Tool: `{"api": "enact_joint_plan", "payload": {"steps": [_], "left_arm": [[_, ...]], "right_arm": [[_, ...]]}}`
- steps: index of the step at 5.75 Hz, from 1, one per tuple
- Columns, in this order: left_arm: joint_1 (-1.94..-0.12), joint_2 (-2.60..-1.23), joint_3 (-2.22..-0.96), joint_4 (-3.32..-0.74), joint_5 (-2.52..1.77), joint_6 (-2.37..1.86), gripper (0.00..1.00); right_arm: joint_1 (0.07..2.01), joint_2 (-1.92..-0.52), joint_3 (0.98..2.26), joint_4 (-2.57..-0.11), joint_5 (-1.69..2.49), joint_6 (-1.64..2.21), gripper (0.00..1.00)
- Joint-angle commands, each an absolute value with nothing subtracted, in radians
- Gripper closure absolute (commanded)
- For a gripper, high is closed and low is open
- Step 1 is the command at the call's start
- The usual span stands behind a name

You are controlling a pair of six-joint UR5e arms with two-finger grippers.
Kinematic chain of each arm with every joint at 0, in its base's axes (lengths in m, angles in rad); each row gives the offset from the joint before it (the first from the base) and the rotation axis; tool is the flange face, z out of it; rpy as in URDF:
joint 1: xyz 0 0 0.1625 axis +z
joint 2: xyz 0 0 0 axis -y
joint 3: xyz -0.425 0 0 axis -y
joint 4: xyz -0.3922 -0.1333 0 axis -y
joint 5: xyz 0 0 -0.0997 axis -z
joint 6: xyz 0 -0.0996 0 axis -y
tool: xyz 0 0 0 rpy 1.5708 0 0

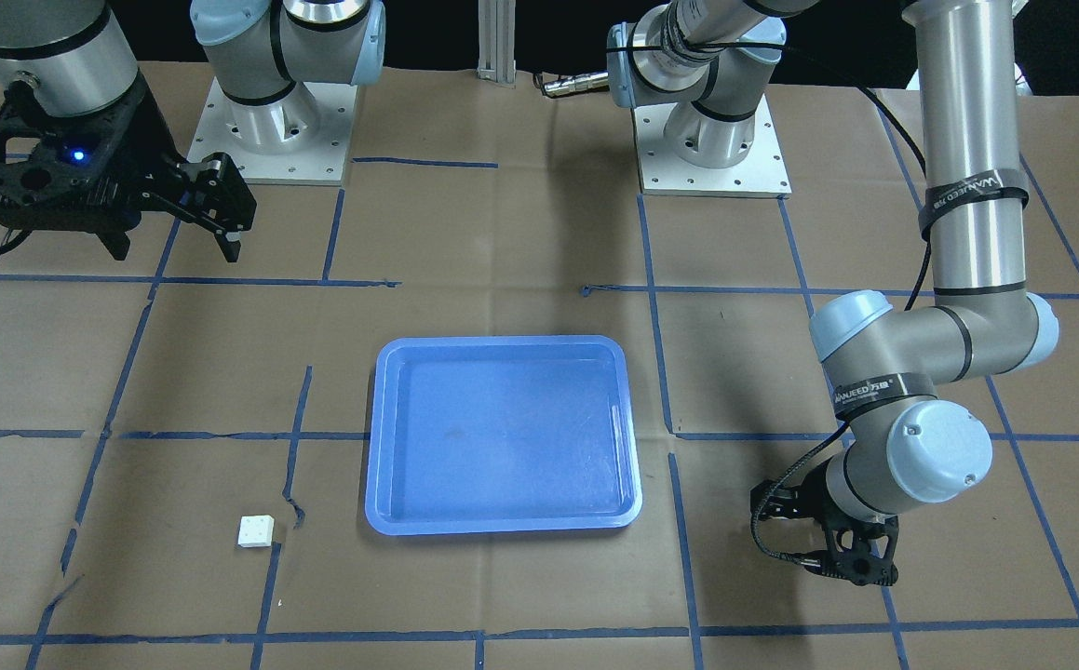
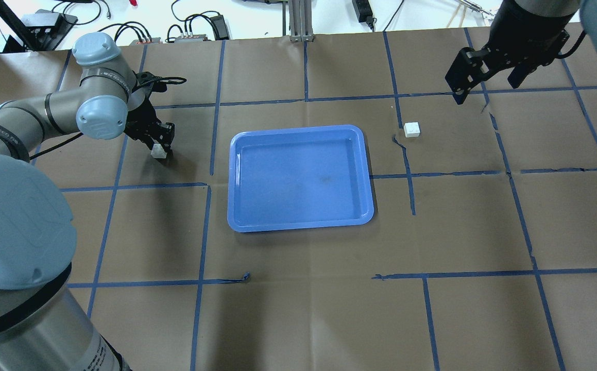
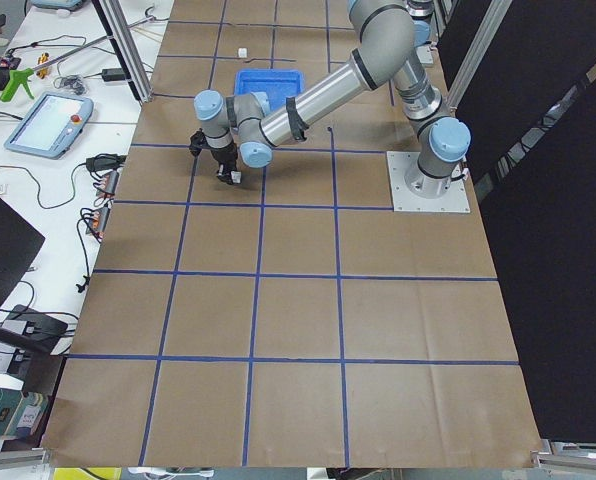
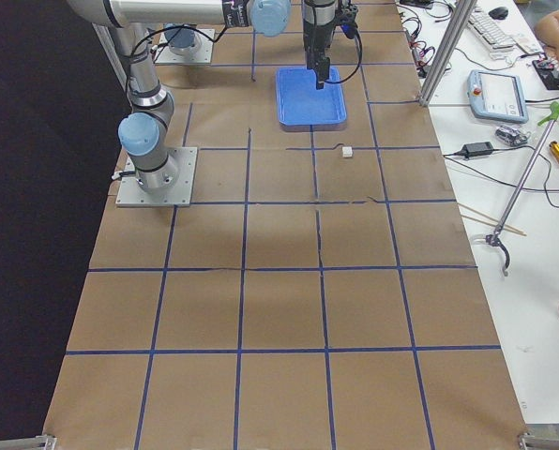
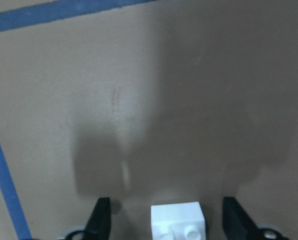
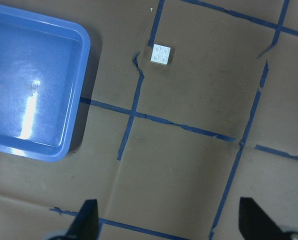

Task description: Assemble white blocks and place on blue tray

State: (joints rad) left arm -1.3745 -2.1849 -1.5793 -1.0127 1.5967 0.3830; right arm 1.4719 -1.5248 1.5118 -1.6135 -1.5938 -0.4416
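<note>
One white block (image 5: 178, 220) sits on the paper between the fingers of my left gripper (image 5: 165, 200), which is open and low over it, left of the blue tray (image 2: 298, 130). The same block shows under that gripper in the overhead view (image 2: 158, 151). The second white block (image 2: 411, 129) lies alone right of the tray, studs up; it also shows in the right wrist view (image 6: 161, 54) and the front view (image 1: 256, 530). My right gripper (image 2: 489, 80) is open and empty, high above the table beyond that block. The tray holds nothing.
Brown paper with blue tape lines (image 2: 210, 185) covers the table. Both arm bases (image 1: 714, 149) stand on plates at the robot's edge. Cables and equipment (image 2: 195, 31) lie beyond the far edge.
</note>
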Motion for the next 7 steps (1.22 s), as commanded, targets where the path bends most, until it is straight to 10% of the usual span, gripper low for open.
{"api": "enact_joint_plan", "payload": {"steps": [1,7], "left_arm": [[-1.374,-2.165,-1.579,-1.014,1.598,0.374,0.79],[-1.808,-2.065,-1.583,-1.069,1.602,-0.197,0.79]], "right_arm": [[1.405,-1.500,1.511,-1.631,-1.595,-0.738,0.00],[1.394,-1.336,1.485,-1.716,-1.563,-1.521,0.00]]}}
